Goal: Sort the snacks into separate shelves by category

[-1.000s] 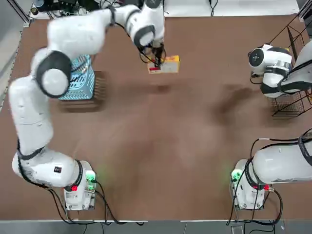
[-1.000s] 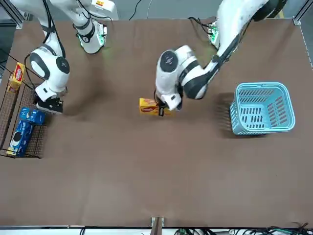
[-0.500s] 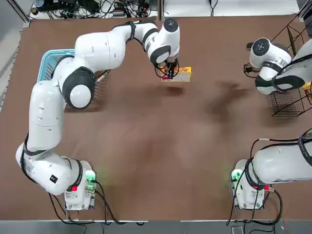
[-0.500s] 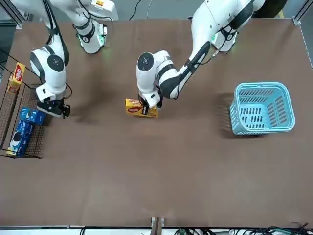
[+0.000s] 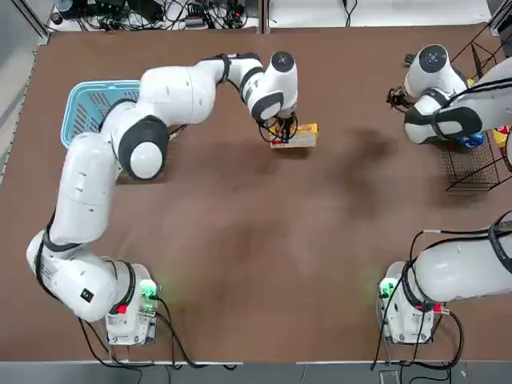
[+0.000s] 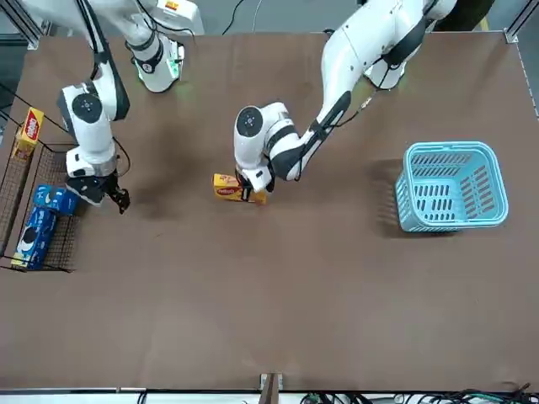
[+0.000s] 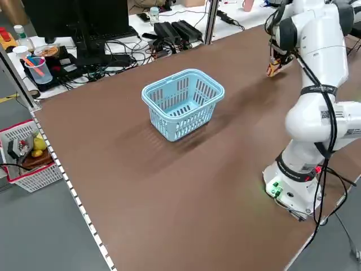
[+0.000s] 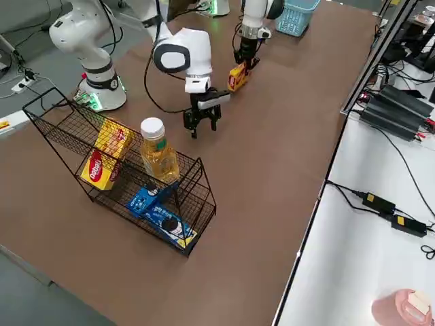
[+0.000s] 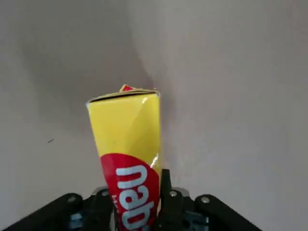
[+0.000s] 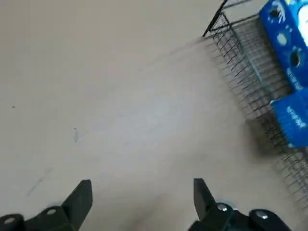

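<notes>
My left gripper (image 5: 282,133) is shut on the end of a flat yellow box with a red label (image 5: 299,136), one of the snacks, low over the table's middle. The left wrist view shows that box (image 9: 127,139) clamped between the fingers. My right gripper (image 6: 118,200) hangs open and holds nothing, just beside the black wire shelves (image 6: 59,240). In the shelves lie blue packets (image 6: 35,225) and another yellow box (image 6: 30,129). The right wrist view shows the open right gripper (image 10: 139,197) over bare table, with the blue packets (image 10: 288,48) on the mesh (image 10: 245,72).
A light blue slotted basket (image 5: 92,108) stands at the far left of the table. A bottle with a white cap (image 8: 158,153) stands in the wire shelves (image 8: 204,187). Cables and power bricks lie on the white bench beyond the table's edge.
The left arm has carried the yellow box rightward and a little nearer. The right gripper has swung away from the shelves toward the table's middle, still open.
</notes>
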You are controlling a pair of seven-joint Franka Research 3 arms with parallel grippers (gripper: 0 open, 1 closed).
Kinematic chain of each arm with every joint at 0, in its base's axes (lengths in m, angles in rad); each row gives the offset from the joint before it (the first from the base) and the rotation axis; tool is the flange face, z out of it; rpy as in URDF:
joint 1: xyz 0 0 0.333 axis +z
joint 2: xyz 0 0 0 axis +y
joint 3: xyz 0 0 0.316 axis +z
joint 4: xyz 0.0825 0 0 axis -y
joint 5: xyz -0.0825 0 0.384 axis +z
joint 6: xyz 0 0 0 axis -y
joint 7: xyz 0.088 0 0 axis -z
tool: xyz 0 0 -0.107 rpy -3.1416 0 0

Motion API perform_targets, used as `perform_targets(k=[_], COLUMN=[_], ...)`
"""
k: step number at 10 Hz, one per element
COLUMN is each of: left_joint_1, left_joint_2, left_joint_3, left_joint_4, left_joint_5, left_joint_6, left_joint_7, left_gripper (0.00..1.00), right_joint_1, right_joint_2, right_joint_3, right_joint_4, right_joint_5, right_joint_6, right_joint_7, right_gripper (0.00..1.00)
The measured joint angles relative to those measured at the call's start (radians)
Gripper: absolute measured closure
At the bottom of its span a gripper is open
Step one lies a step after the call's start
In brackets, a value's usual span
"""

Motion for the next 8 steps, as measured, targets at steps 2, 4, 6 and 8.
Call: perform_targets(k=[2,4,6,8], left_joint_1=[-0.025,-0.025,-0.025,-0.018], left_joint_2=[0.005,0.005,0.005,0.002], left_joint_3=[0.031,0.036,0.038,0.039], left_joint_4=[0.008,0.016,0.021,0.031], left_joint_5=[0.0,0.0,0.0,0.0], left_joint_6=[0.015,0.021,0.022,0.02], left_joint_7=[-0.005,-0.006,-0.006,-0.006], left_gripper=[0.67,0.4,0.11,0.0], right_joint_1=[0.057,0.094,0.116,0.131], right_joint_2=[0.0,0.0,0.0,0.0], right_joint_3=[0.002,0.003,0.003,0.005], right_joint_4=[0.009,0.015,0.019,0.02], right_joint_5=[0.252,0.465,0.643,0.839], right_joint_6=[0.0,0.0,-0.003,-0.006], right_joint_7=[-0.002,0.0,-0.001,-0.005], right_gripper=[0.06,0.04,0.01,0.01])
